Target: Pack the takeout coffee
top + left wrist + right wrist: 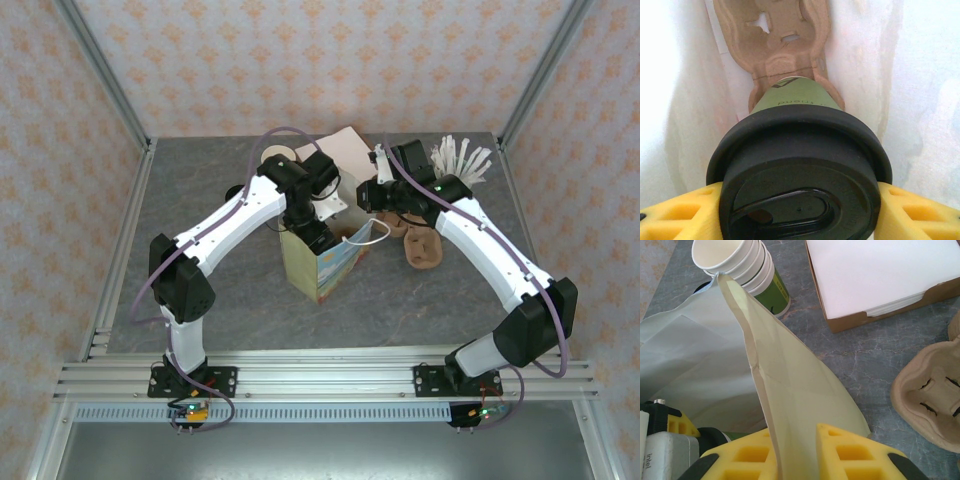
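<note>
From above, the bag (318,272) stands near the middle of the surface (220,316). The left tool (320,238) reaches down into the bag's open mouth, and the right tool (365,196) is at the rim on the right side. Toward the far edge are a cup stack (275,155) and a box (340,148). Spare trays (421,247) lie just right of the bag.

At the left wrist, the coffee (797,150) is inside the bag, with white walls on both sides. The left tool is pinching it by the black lid (800,195), a yellow finger (682,215) on each side. Below the cup's foot a pulp tray (772,45) lies on the bag's floor. Whether the foot is already in a socket cannot be told.

At the right wrist, the right tool is pressed together on the bag's wall, the paper running up between its fingers (855,450) and holding the mouth open. The left tool shows low inside the bag.

The step in hand looks like lowering the coffee to the bottom, so the task seems nearly done. The next move probably calls for settling the foot squarely in the tray, spreading the left tool only a little, then lifting straight up clear of the paper while the right tool holds the mouth wide. A tilted release could tip the cup.
</note>
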`<state>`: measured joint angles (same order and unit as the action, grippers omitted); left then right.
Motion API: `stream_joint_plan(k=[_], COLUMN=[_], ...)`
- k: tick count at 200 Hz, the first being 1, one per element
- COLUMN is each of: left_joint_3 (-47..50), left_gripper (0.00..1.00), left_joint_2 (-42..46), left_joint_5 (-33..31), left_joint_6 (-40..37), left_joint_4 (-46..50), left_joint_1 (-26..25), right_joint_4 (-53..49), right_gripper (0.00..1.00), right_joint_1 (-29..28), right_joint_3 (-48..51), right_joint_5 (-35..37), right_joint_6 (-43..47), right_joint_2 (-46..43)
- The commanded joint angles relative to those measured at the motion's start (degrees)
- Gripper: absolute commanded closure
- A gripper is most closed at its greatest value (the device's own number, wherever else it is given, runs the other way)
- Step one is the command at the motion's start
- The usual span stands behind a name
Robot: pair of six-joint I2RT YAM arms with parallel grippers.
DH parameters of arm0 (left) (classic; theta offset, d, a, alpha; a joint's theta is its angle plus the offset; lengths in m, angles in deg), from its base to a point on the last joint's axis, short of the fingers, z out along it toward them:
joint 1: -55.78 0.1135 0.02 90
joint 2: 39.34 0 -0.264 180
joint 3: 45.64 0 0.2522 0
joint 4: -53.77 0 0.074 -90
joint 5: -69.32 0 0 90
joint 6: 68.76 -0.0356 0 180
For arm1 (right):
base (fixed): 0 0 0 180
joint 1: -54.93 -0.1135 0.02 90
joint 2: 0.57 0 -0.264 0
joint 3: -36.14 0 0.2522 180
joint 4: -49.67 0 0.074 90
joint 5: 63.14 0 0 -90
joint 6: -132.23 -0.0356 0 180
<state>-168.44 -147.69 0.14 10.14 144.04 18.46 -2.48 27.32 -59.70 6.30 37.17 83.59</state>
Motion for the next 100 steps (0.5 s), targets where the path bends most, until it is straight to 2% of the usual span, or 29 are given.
stream_joint_plan(k=[1, 100], left_joint_3=[0.6, 0.3], left_gripper=[0.68, 0.68], left_joint_2=[0.9, 0.1], left_joint_5=[1.7, 0.5], left_joint_6=[-1.7, -1.0], left_joint_4=[-0.7, 1.4], left_joint_1=[0.5, 0.6], right_joint_4=[-1.5, -1.5], right_gripper=[0.79, 0.79], right_joint_1=[-0.6, -0.7], right_joint_3=[-0.5, -0.6], right_joint_5=[0.9, 0.9], right_joint_6=[0.7, 0.7], right_joint_2=[0.7, 1.0])
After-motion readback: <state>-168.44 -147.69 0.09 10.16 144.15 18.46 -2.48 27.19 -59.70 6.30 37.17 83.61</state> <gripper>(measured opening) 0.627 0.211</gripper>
